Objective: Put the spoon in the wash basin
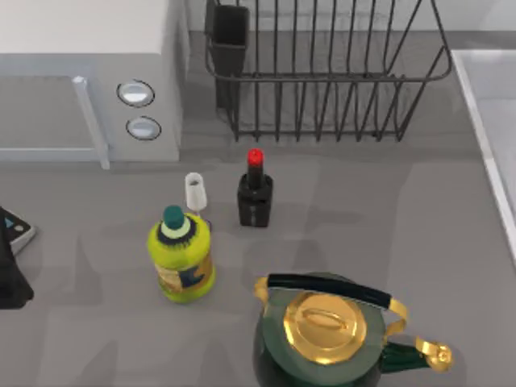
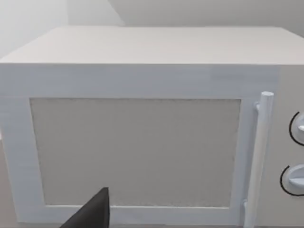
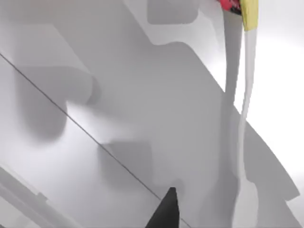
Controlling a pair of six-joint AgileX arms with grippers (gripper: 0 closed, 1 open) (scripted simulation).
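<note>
Hovering over the wash basin, my right gripper may be spread or pinching, I cannot tell which. Just beyond it the spoon, thin and white with a yellow end, stretches across the basin's pale floor, so I judge any release should come low and well inside the rim. My left gripper idles well apart from the basin, facing the microwave.

- The microwave stands at the table's far left.
- The dish rack sits to its right, along the far edge.
- The wash basin lies at the right edge.
- A small bottle stands in front of the rack, a wine glass just left of it.
- A squat bottle stands nearer, the kettle to its right at the near edge.
</note>
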